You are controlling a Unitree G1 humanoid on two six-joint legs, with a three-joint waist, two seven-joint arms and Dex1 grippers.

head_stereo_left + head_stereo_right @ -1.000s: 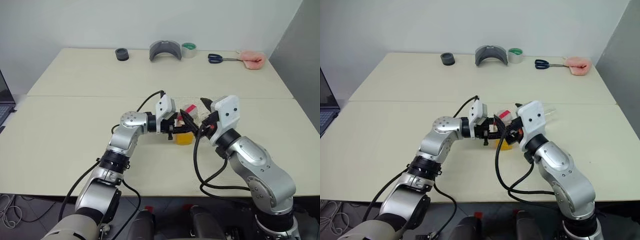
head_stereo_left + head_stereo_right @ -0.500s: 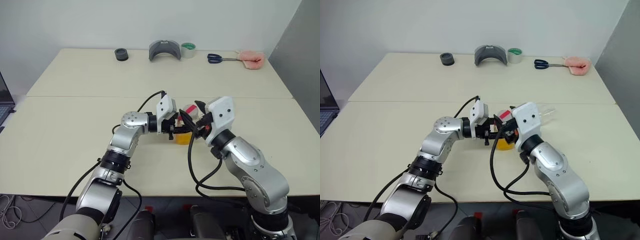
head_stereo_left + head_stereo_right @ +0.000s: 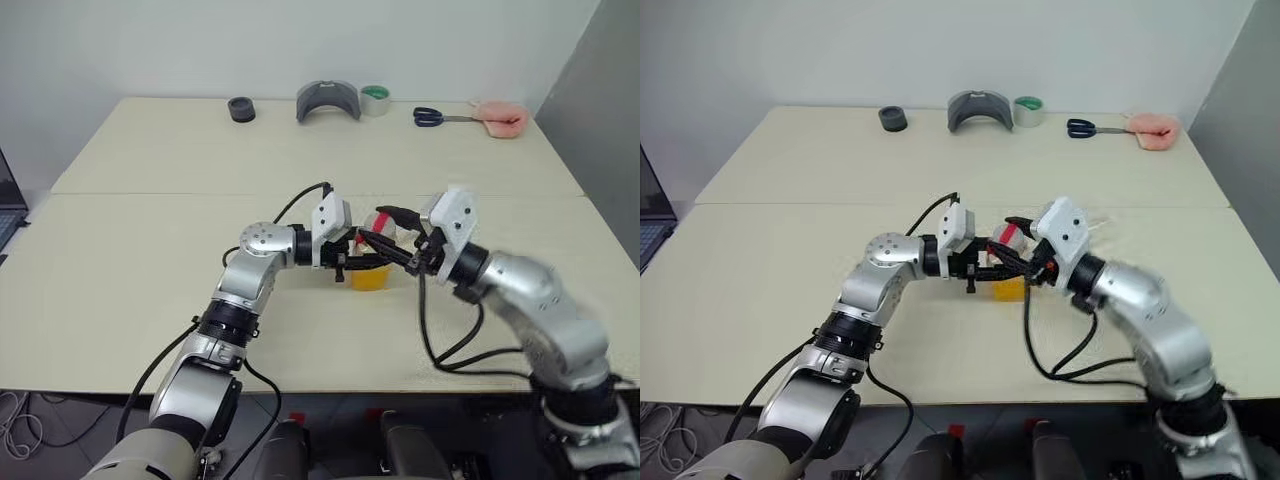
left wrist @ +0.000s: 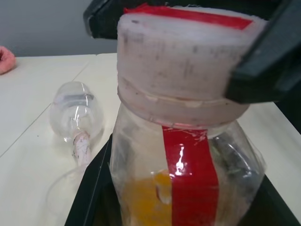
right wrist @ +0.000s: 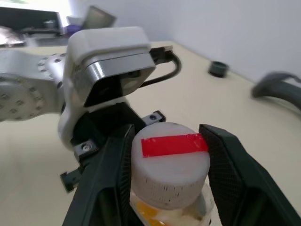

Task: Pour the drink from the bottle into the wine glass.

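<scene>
Orange-yellow drink (image 4: 141, 197) fills the lower part of the bottle (image 3: 370, 262), which is held upright at the centre of the frame above the cream surface (image 3: 150, 230). Left gripper (image 3: 350, 262) is clamped around the bottle's body. Right gripper (image 5: 169, 162) has its fingers closed against either side of the white, red-taped cap (image 5: 170, 157). Wine glass (image 4: 77, 117) lies on its side just beside the bottle.

bottle (image 4: 183, 155): clear, red strip | cap (image 5: 170, 162): white w/ red tape | drink (image 3: 368, 276): orange-yellow
</scene>
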